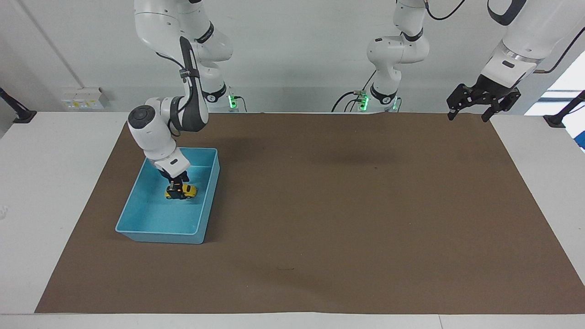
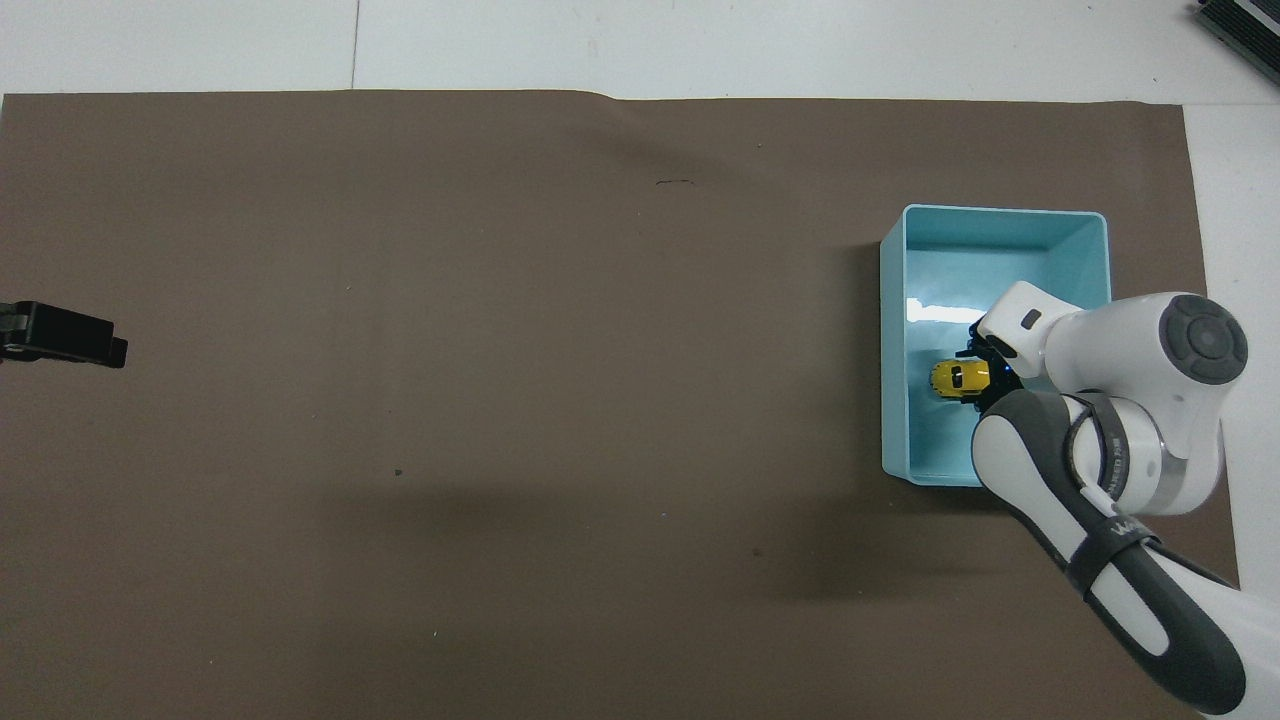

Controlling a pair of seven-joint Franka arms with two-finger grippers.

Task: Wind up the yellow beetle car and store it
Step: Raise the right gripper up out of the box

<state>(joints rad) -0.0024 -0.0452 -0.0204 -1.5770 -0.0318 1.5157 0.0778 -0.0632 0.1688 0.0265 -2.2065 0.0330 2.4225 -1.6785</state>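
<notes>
Toy car in the bin

We see the right gripper (image 1: 177, 188) down on the toy car (image 1: 182, 192) inside the blue bin (image 1: 157, 234), jaws unclear; left gripper (image 1: 473, 109) waits, jaws open.

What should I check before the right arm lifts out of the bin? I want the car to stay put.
1. Yellow beetle car inside the light blue bin: ok.
2. Car upright on its wheels: ok.
3. Right gripper clear of the car: not ok, directly at it.
4. Right gripper's grip released: cannot tell.
5. Left gripper open, waiting above its own table end: ok.
6. Bin flat on the brown mat: ok.
</notes>
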